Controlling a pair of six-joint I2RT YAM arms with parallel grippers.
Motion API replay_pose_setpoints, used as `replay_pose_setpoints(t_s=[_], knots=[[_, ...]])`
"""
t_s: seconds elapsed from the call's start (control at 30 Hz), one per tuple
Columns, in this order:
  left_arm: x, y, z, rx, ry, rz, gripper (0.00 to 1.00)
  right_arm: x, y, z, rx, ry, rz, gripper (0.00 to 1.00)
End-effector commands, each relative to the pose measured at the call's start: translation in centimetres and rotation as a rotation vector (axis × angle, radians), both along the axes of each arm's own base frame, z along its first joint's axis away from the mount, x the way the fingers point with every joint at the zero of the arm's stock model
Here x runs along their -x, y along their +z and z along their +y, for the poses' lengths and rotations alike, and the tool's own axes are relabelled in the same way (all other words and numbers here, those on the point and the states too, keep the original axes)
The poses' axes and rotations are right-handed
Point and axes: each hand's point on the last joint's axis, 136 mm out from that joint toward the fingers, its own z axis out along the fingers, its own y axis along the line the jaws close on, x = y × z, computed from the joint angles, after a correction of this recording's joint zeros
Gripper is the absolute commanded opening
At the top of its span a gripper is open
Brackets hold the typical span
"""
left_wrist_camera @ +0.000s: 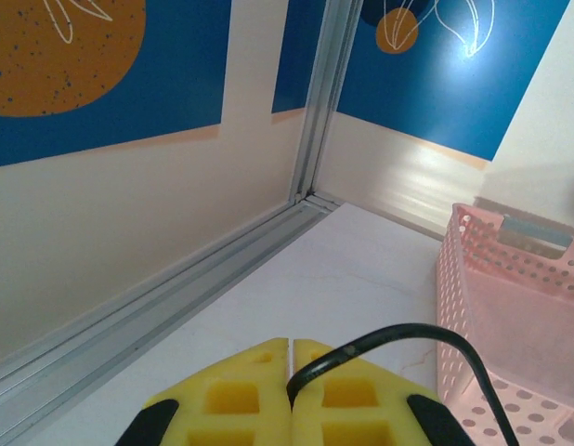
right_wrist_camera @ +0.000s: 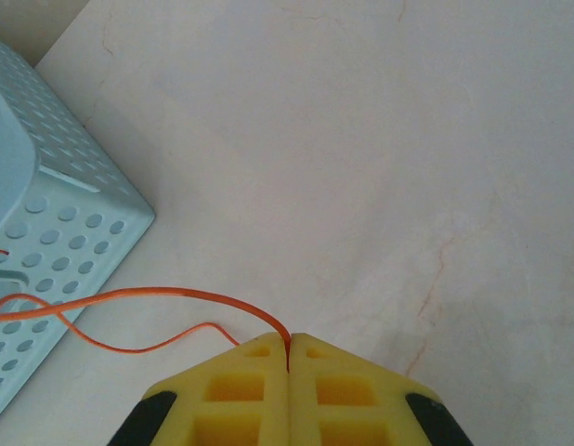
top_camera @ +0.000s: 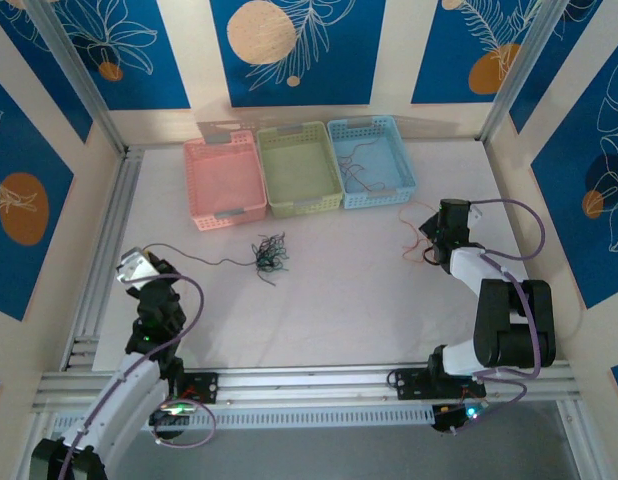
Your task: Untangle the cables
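left end effector (left_wrist_camera: pixel 292 360) grips a black cable (left_wrist_camera: pixel 398 332), right end effector (right_wrist_camera: pixel 289 351) an orange cable (right_wrist_camera: pixel 176 295); if i tug, the clump (top_camera: pixel 269 252) may tighten.

You have three baskets: one pink basket (top_camera: pixel 225 182), one green basket (top_camera: pixel 299 170), one blue basket (top_camera: pixel 380 198). Two grippers: the left gripper (left_wrist_camera: pixel 292 372) and the right gripper (right_wrist_camera: pixel 289 348). One clump of cables (top_camera: pixel 269 252), one black cable (left_wrist_camera: pixel 398 328), one orange cable (right_wrist_camera: pixel 176 292). The blue basket's loose strands are too fine to count.

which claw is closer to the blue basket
Right. The right claw sits just off the near corner of the blue basket, shut on an orange cable. The left claw is far left, nearer the pink basket.
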Motion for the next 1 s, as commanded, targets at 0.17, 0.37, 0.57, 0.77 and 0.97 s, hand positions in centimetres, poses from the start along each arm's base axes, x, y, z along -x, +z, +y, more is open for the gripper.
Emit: replay_pose_setpoints(t_s=[0.17,0.37,0.57,0.77,0.97], knots=[[-0.5,-0.1,-0.2,-0.006,-0.018,0.003,0.0,-2.8,4.6,5.1,0.107,0.228,-0.149,0.0],[-0.6,-0.2,-0.3,-0.007,-0.028,0.007,0.0,-3.2,9.6,9.7,0.224,0.397,-0.319,0.0],[-0.7,-0.2,-0.4,-0.006,-0.034,0.006,0.0,-2.3,16.0,11.6,0.241,0.467,-0.466,0.0],[-0.8,-0.2,-0.5,-0.006,-0.038,0.009,0.0,-2.6,21.7,12.1,0.241,0.465,-0.549,0.0],[-0.9,-0.2,-0.6,-0.009,-0.04,0.013,0.0,-5.2,27.5,12.9,0.233,0.456,-0.615,0.0]])
